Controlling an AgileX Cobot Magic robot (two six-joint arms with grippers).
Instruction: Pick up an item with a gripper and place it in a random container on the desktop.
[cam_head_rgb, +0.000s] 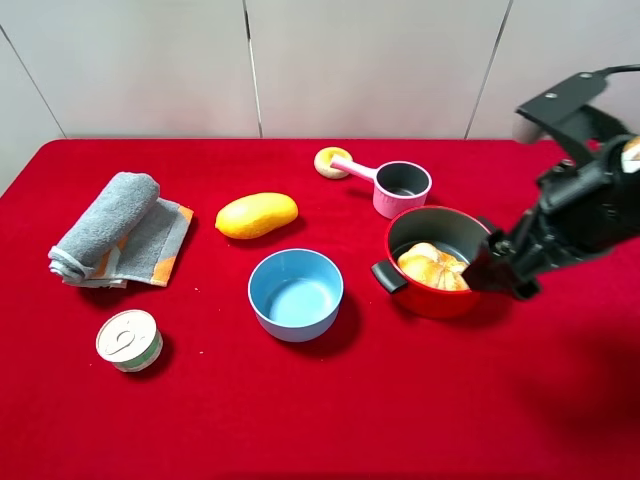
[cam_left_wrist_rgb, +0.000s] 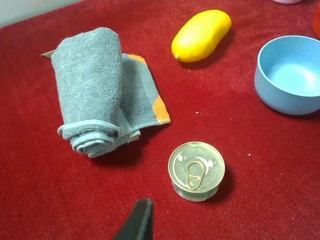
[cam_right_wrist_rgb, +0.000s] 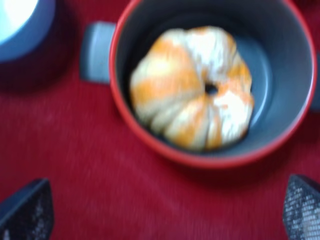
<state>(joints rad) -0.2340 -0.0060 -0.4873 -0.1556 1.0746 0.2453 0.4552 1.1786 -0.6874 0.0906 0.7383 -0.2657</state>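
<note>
Golden-orange ridged mandarin-shaped item (cam_right_wrist_rgb: 192, 87) sits inside round red pot (cam_head_rgb: 432, 300); placement apparently done. Right gripper (cam_right_wrist_rgb: 160, 207) wide, empty, beside pot. Left gripper (cam_left_wrist_rgb: 136, 222) state: empty; whether open or closed, cannot tell.

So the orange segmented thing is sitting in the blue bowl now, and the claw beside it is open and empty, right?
Not the blue bowl, which holds nothing. The orange segmented item sits in the red pot, as the right wrist view shows. The right gripper beside it is indeed open and empty.

Red desk against a pale panelled wall

The desk (cam_head_rgb: 330, 420) wears bright red cloth; behind it, a light grey wall (cam_head_rgb: 360, 60) is split by thin dark seams, evenly lit.
</note>
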